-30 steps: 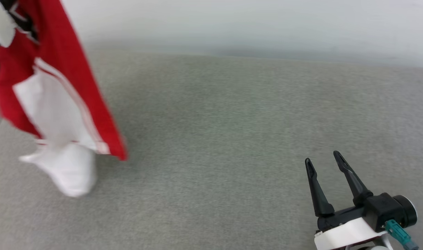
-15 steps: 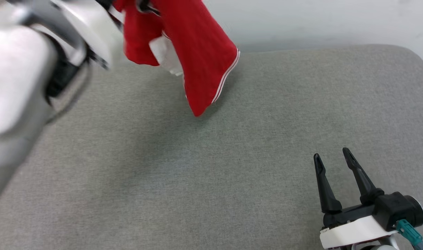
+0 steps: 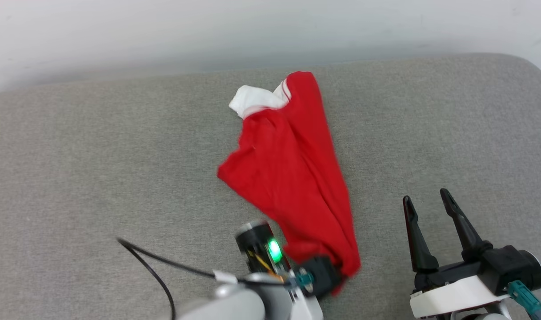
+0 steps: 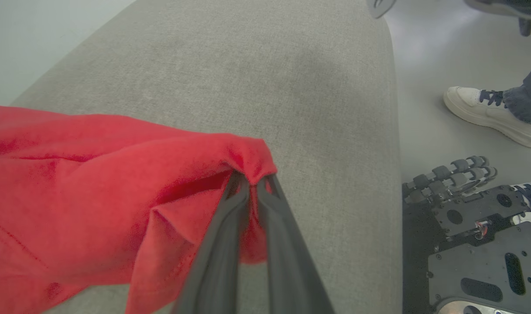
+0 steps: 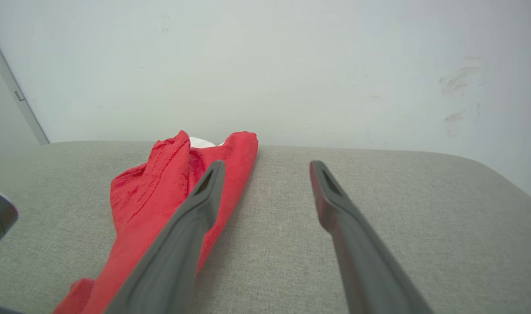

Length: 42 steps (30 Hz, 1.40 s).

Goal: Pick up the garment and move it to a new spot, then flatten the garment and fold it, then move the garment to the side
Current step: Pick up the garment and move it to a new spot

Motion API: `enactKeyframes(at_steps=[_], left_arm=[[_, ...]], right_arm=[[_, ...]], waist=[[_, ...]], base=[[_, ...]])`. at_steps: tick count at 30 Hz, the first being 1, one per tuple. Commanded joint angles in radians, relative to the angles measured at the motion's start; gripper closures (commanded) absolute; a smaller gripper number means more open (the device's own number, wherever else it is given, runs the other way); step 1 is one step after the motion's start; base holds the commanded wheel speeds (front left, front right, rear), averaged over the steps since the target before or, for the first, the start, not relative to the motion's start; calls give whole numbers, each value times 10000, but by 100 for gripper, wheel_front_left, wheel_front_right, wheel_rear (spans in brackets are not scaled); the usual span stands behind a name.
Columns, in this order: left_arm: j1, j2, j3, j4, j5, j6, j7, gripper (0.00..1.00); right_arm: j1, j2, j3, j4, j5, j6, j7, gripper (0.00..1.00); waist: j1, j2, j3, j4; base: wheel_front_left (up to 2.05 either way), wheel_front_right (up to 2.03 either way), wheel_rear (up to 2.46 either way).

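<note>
Head view: red jersey [image 3: 292, 178] stretched in a crumpled strip across the middle of the grey cushion [image 3: 97, 155]; white sleeve [image 3: 252, 100] at its far end
Left gripper [image 4: 253, 181]: clenched on the jersey's near red edge
Right gripper [image 3: 425, 196]: fingers spread, holding nothing; just right of the jersey, not touching it

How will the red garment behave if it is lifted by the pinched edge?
Probably floppy: the garment lies in soft folds. Likely light: the left gripper holds it by a small pinch. It should hang, not roll.
</note>
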Motion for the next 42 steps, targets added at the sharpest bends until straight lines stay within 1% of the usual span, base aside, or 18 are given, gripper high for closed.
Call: enactKeyframes(at_steps=[1,3,4,5,6,9,12,15,16,17,18,22,24,28,31,33,37,42], left_arm=[[391,-211,-80,117,25,-47,-68,100],[796,-572,-179,328,148,-109,-50,100],[980,-732,-213,452,181,-127,-10,76],[1108,-865,-232,563,260,-162,-36,7],[1214,-990,-238,670,307,-175,-112,0],[1404,-1212,-225,951,391,-162,-460,0],[1367,-1260,169,1038,253,134,-1051,0],[1276,-1099,900,893,-32,557,-1725,0],[1217,-984,1196,814,-111,734,-1960,0],[1107,-539,2102,488,-345,1295,-2429,0],[1105,-387,2446,370,-432,1479,-2539,0],[1646,209,3989,-153,-1200,2025,-2786,0],[1892,622,4665,-396,-1176,2348,-2833,0],[2906,987,6084,-1140,-870,2878,-2834,0],[3851,894,7078,-1560,-594,3002,-2838,0],[4424,856,7505,-1742,-89,2964,-2839,0],[5515,385,8228,-2095,757,2845,-2840,0],[6464,-341,9222,-2484,1279,2426,-2841,0]], right_arm=[[5,32,6,27,-91,-7,-19,0],[64,30,27,72,-128,-7,-19,0],[91,30,22,89,-161,-7,-19,0],[123,30,27,121,-182,-7,-19,0],[159,30,20,141,-196,-7,-19,0],[225,29,46,202,-232,-7,-19,0],[323,31,48,217,-263,-7,-19,0],[420,28,-4,199,-253,-7,-19,0],[427,29,-34,180,-260,-7,-19,0],[524,29,-127,131,-202,-7,-19,0],[555,29,-136,110,-217,-7,-19,0],[619,28,-154,80,-251,-7,-19,0],[629,26,-189,48,-249,-7,-19,0],[654,26,-207,-48,-205,-8,-19,0],[660,27,-203,-108,-182,-7,-19,0],[648,27,-182,-125,-150,-7,-20,0],[619,27,-137,-78,-92,-7,-20,0],[625,27,-204,-82,-43,-7,-20,0]], waist=[[0,0,-79,77],[0,0,-183,168],[0,0,-227,231],[0,0,-292,298],[0,0,-357,366],[0,0,-568,590],[0,0,-784,845],[0,0,-1008,1104],[0,0,-1066,1190],[0,0,-1226,1456],[0,0,-1263,1539],[0,0,-1388,1778],[0,0,-1405,1874],[0,0,-1361,2024],[0,0,-1287,2103],[0,0,-1231,2120],[0,0,-1208,2106],[0,0,-1208,2103]], base=[[0,0,0],[0,0,0],[0,0,0],[0,0,0],[0,0,0],[0,0,0],[0,0,0],[0,0,0],[0,0,0],[0,0,0],[0,0,0],[0,0,0],[0,0,0],[0,0,0],[0,0,0],[0,0,0],[0,0,0],[0,0,0]])
